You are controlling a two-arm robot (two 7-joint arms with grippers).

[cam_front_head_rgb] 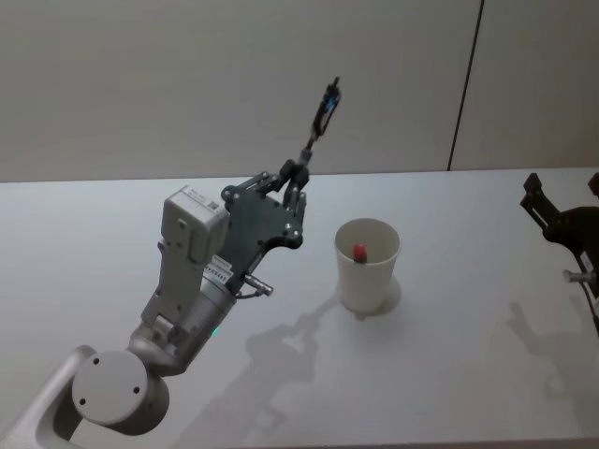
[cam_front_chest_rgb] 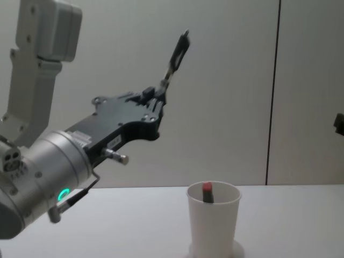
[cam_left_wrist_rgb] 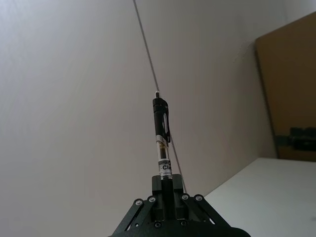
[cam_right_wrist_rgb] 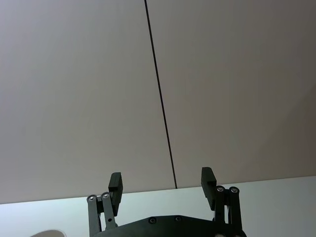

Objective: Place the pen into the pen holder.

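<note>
My left gripper (cam_front_head_rgb: pixel 296 174) (cam_front_chest_rgb: pixel 157 94) (cam_left_wrist_rgb: pixel 168 185) is raised above the table and shut on the lower end of a black pen (cam_front_head_rgb: pixel 323 114) (cam_front_chest_rgb: pixel 176 51) (cam_left_wrist_rgb: pixel 161 134), which points up and away with its clip end uppermost. The pen holder (cam_front_head_rgb: pixel 367 264) (cam_front_chest_rgb: pixel 213 217), a white paper cup, stands upright on the table to the right of and below that gripper. A red-tipped item (cam_front_head_rgb: pixel 358 251) (cam_front_chest_rgb: pixel 207 189) sticks up inside it. My right gripper (cam_front_head_rgb: pixel 541 201) (cam_right_wrist_rgb: pixel 162 183) hangs open with nothing between its fingers at the far right.
The white table (cam_front_head_rgb: pixel 449 374) runs under both arms. A pale wall with a dark vertical seam (cam_front_head_rgb: pixel 465 84) stands behind. A brown board (cam_left_wrist_rgb: pixel 289 84) leans at the back in the left wrist view.
</note>
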